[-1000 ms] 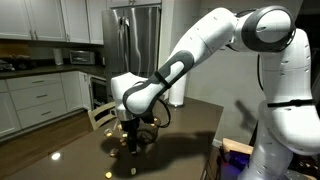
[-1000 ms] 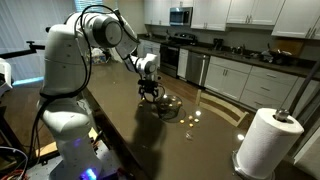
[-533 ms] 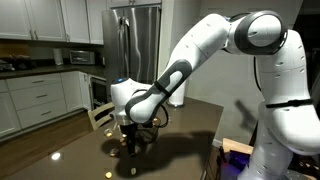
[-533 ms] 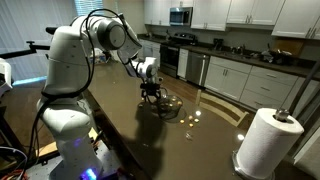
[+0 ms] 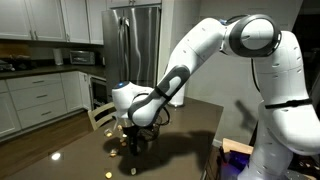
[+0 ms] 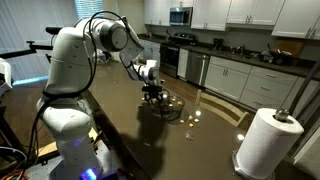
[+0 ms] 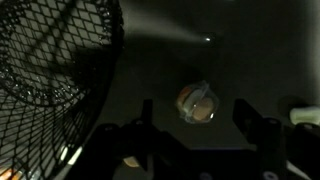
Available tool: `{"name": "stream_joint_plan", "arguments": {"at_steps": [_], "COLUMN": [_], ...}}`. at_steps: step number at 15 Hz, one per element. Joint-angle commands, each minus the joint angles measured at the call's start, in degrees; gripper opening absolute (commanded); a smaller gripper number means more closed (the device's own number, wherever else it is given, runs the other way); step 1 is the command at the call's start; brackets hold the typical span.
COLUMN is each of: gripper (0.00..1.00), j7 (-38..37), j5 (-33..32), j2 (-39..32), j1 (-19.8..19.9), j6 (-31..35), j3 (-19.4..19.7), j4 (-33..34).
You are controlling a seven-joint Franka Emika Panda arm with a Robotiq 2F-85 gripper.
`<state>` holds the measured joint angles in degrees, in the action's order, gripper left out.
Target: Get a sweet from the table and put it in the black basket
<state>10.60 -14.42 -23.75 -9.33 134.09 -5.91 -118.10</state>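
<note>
In the wrist view a wrapped sweet (image 7: 197, 102) lies on the dark glossy table (image 7: 230, 50), between and just ahead of my open fingers. My gripper (image 7: 195, 118) is open and empty, low over the table. The black basket (image 7: 50, 80) of dark wire mesh fills the left of the wrist view, next to the sweet. In both exterior views my gripper (image 5: 131, 137) (image 6: 152, 95) points down at the table, close to the basket (image 6: 166, 105). Small sweets (image 5: 112, 150) lie scattered on the table (image 5: 180, 150) around it.
A paper towel roll (image 6: 267, 140) stands on the table's near corner in an exterior view. More sweets (image 6: 192, 116) lie past the basket. White kitchen counters (image 6: 250, 70), a stove and a steel fridge (image 5: 135, 45) stand behind the table.
The arm has shifted a little and the gripper has come slightly lower over the table beside the basket. Nothing was taken hold of.
</note>
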Motion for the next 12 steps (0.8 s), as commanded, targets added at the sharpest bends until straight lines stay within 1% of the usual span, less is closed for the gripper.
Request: {"name": "stream_joint_plan", "arguments": {"at_steps": [1,7,8,9,12], "gripper": [0.53,0.13,0.08,0.05,0.06], "j7": [-1.3,-1.5,-1.4,-1.1,0.1], "j5": [-0.7,-0.7,-0.5,-0.2,1.3], "j2": [-0.3,-0.2,-0.1,0.2,1.8], "j1": [-0.3,-0.4,-0.4,-0.3,0.1], "j6": [-1.1,-2.7,-3.1,-4.0,-7.3], "j3": [0.1,0.2,0.1,-0.1,-1.0], "j4": [0.9,1.6,1.7,1.8,2.0]}}
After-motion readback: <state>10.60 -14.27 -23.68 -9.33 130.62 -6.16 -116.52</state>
